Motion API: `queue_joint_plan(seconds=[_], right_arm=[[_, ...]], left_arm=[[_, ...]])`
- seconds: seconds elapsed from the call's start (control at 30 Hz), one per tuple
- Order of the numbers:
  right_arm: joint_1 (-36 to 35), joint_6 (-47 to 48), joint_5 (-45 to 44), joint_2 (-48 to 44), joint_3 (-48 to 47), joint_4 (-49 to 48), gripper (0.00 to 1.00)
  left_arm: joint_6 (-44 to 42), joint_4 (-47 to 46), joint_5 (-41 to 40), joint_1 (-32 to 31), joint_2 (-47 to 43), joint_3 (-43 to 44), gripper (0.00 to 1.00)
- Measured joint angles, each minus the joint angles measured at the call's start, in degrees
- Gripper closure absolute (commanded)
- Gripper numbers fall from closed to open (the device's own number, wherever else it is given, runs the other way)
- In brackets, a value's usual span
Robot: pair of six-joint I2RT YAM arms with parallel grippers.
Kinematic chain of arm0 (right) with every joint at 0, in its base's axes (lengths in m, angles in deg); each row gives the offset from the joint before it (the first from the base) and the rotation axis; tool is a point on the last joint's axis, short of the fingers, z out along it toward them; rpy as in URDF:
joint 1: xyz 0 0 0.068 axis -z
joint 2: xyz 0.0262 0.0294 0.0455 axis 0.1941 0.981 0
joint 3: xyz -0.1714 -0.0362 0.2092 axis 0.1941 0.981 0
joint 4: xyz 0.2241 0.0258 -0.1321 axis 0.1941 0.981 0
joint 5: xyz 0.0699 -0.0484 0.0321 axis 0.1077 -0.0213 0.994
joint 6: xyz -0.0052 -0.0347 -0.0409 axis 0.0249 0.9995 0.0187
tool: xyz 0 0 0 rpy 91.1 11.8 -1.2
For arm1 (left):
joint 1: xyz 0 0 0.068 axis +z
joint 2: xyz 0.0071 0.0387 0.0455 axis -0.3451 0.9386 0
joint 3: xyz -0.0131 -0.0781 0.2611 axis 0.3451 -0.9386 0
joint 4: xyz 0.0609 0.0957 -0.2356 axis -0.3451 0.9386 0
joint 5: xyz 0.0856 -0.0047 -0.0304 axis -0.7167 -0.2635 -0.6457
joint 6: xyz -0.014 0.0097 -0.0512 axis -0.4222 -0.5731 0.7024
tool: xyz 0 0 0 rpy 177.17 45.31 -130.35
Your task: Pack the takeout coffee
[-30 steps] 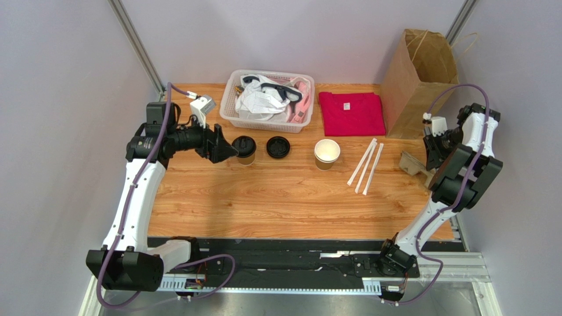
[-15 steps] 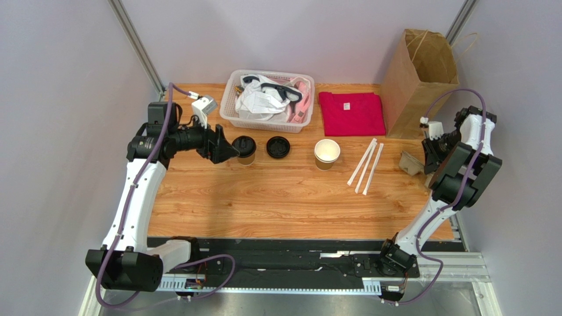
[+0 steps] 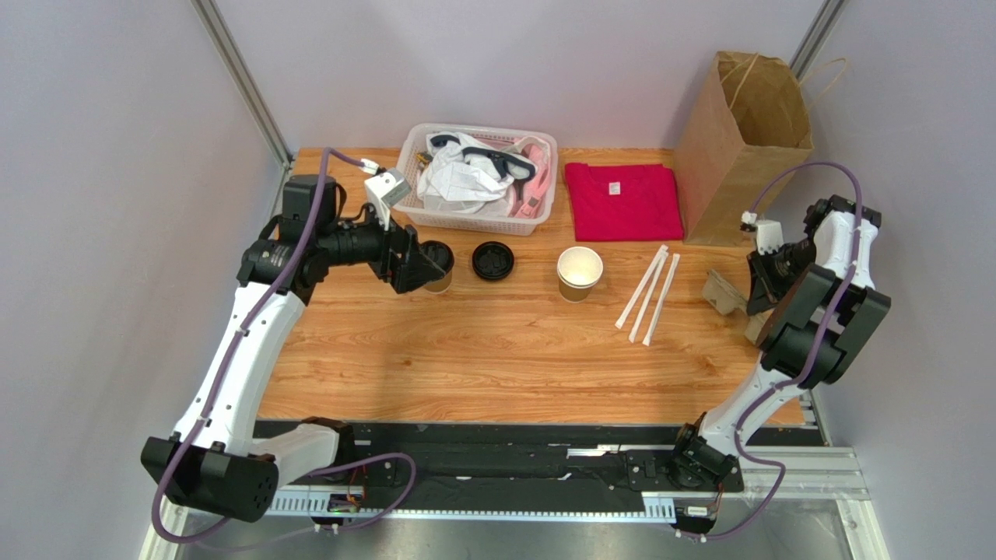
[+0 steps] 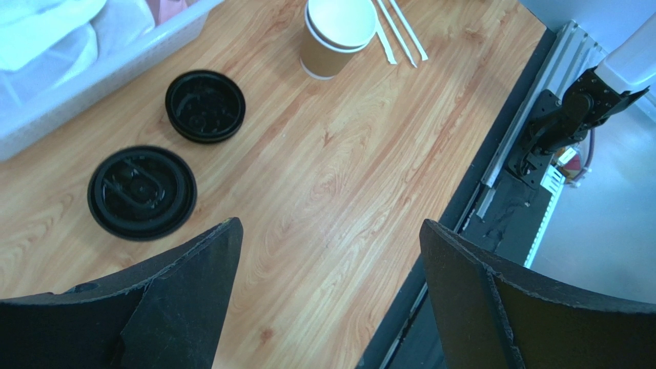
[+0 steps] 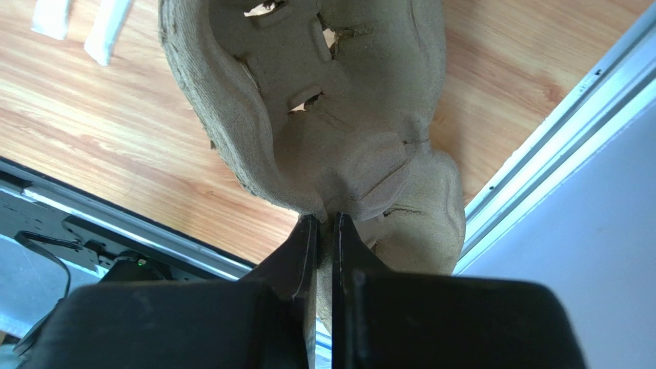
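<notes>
On tray (image 5: 254, 146), right gripper (image 5: 326, 224) newly clamped

takeout coffee (image 4: 142, 192): brown cup w/ black lid, upright on table (image 4: 346, 169).

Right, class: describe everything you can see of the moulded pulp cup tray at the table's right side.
The cup tray is grey-brown moulded pulp, rough and fibrous, with rounded wells and small cut-out slots; no cup sits in it. The right pincer is shut on a thin fold at its edge. It is at the right edge of the wooden table, near the paper bag. Whether it touches the table cannot be told.
</notes>
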Motion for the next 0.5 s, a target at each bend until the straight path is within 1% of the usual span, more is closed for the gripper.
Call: queue_joint_plan(seconds=[0.17, 0.3, 0.37, 0.43, 0.5], right_arm=[[-0.4, -0.6, 5.7, -9.9, 0.9, -0.1, 1.0], [-3.0, -1.3, 11.4, -18.8, 2.0, -0.2, 1.0], [-6.1, -1.4, 13.9, -22.7, 3.7, -0.3, 1.0], [-10.9, -2.1, 16.0, -26.3, 6.4, -0.2, 1.0], [-18.2, -3.5, 17.7, -29.9, 9.5, -0.1, 1.0]], left_arm=[[4.1, -5.7, -3.8, -5.0, -1.9, -0.6, 0.02], [7.5, -9.6, -7.1, -11.6, -3.7, -1.2, 0.01], [8.3, -12.2, -8.1, -13.9, -4.9, -2.5, 0.01], [7.8, -15.4, -7.9, -15.6, -7.0, -5.4, 0.01], [6.0, -16.9, -7.1, -16.4, -9.2, -7.9, 0.01]])
